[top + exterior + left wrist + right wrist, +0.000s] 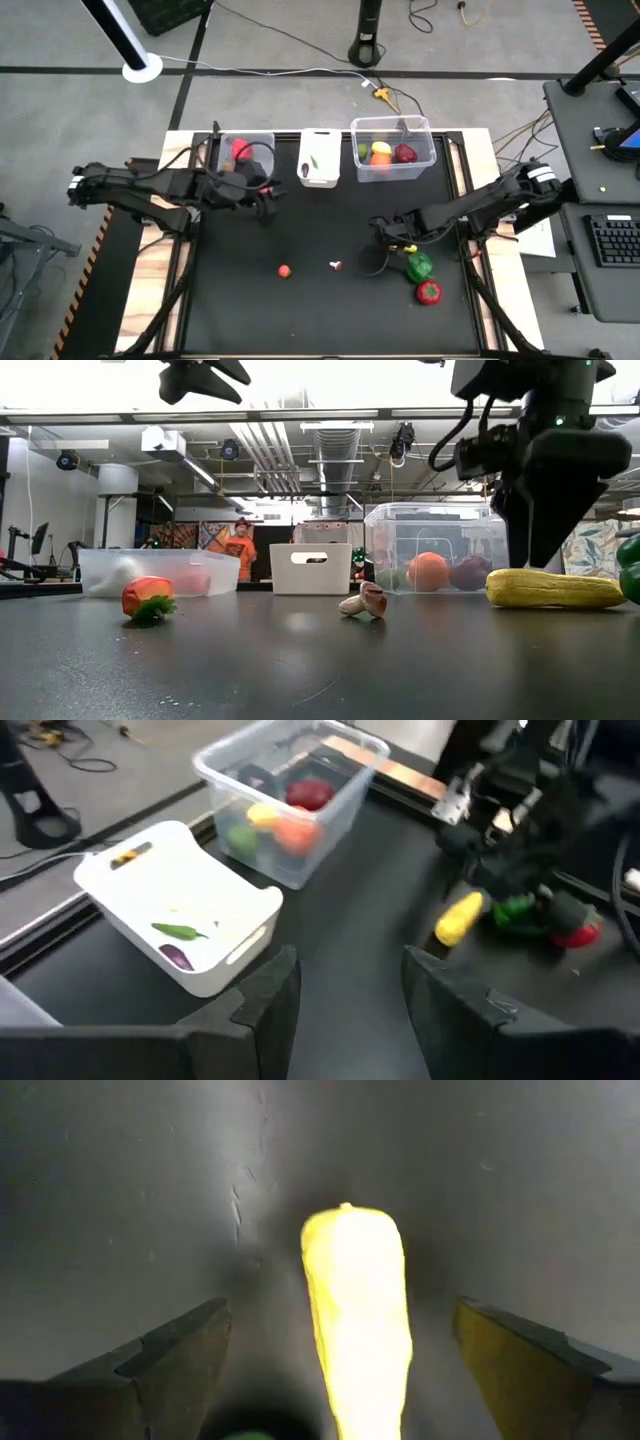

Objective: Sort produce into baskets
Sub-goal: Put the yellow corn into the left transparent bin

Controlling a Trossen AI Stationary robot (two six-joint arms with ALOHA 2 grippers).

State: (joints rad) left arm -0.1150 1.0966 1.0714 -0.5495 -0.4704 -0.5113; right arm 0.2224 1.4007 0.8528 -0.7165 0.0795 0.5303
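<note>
A long yellow toy fruit (pixel 358 1320) lies on the black table (pixel 300 310) and also shows in the low view (pixel 555 588). My right gripper (pixel 340 1310) points down over it, open. One finger (pixel 170 1360) stands on each side of the fruit, apart from it. A green pepper (pixel 418 266) and a red pepper (pixel 428 292) lie just beside it. My left gripper (pixel 345 990) is open and empty, raised near the left clear tub (pixel 245 155). A small red fruit (pixel 285 270) and a small mushroom (pixel 337 265) lie mid-table.
Along the far edge stand the left clear tub holding a red piece, the small white tub (pixel 319 158) holding a green chili (pixel 182 931) and a purple piece, and the wider clear tub (pixel 392 150) holding several fruits. A person (pixel 237 550) stands far behind the table.
</note>
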